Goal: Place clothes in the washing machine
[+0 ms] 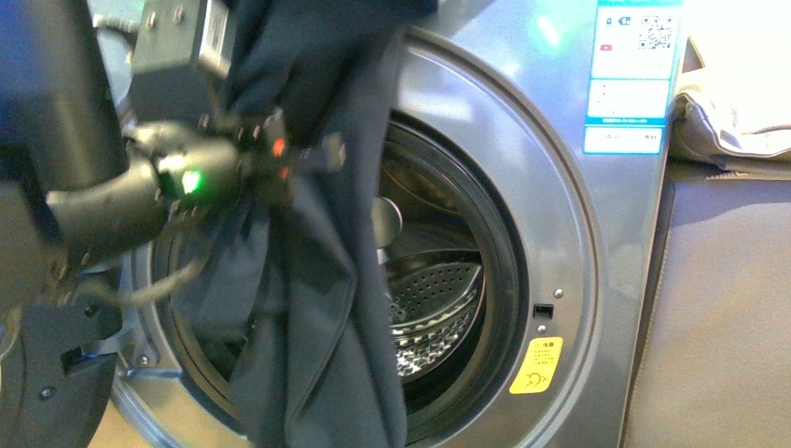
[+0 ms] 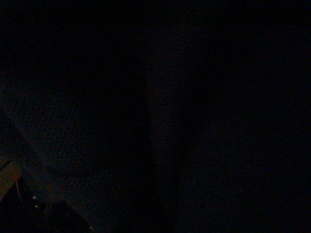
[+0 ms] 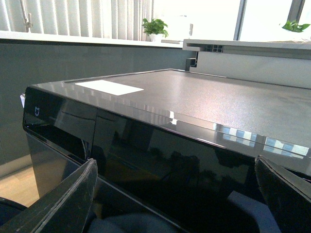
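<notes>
A cream folded cloth (image 1: 737,112) lies on the grey-beige cabinet (image 1: 728,317).

Front: close up, square onto the washing machine (image 1: 569,215) front. Left wrist: dark. Right wrist: low over the same machine's top, facing windows (image 3: 209,14).

Laundry corner, folks, and it looks more like an office or test room than a home: a washing machine (image 1: 606,233) with its energy label (image 1: 632,75) on, vertical blinds (image 3: 87,17) across a long window, a potted plant (image 3: 155,26) on the sill.
</notes>
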`<action>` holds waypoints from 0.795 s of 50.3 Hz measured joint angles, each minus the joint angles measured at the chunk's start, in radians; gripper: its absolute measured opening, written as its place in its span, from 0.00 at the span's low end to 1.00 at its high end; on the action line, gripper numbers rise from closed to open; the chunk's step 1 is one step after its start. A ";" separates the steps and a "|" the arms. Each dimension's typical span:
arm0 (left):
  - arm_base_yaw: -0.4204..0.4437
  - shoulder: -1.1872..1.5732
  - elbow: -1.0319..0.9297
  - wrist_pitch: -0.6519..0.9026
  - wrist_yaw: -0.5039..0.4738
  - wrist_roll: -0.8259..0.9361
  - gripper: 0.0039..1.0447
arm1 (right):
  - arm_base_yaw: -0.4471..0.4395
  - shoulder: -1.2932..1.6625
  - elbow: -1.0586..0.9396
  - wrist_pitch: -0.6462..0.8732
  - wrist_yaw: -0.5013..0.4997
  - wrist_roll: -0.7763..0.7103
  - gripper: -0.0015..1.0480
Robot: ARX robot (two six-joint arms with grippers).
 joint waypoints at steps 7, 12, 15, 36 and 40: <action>-0.042 -0.008 -0.039 0.026 0.010 -0.005 0.13 | 0.000 -0.001 0.000 0.000 0.000 0.000 0.92; -0.069 -0.018 -0.071 0.039 0.022 -0.004 0.13 | 0.000 -0.001 0.000 0.000 0.000 0.000 0.92; -0.079 -0.022 -0.083 0.045 0.032 -0.004 0.13 | 0.000 -0.001 0.000 0.000 0.000 0.000 0.92; -0.061 -0.025 -0.101 0.057 0.037 -0.009 0.13 | 0.049 -0.034 -0.014 -0.071 0.233 0.027 0.92; -0.053 -0.023 -0.101 0.059 0.045 -0.009 0.13 | 0.114 -0.130 -0.149 -0.077 0.428 0.042 0.92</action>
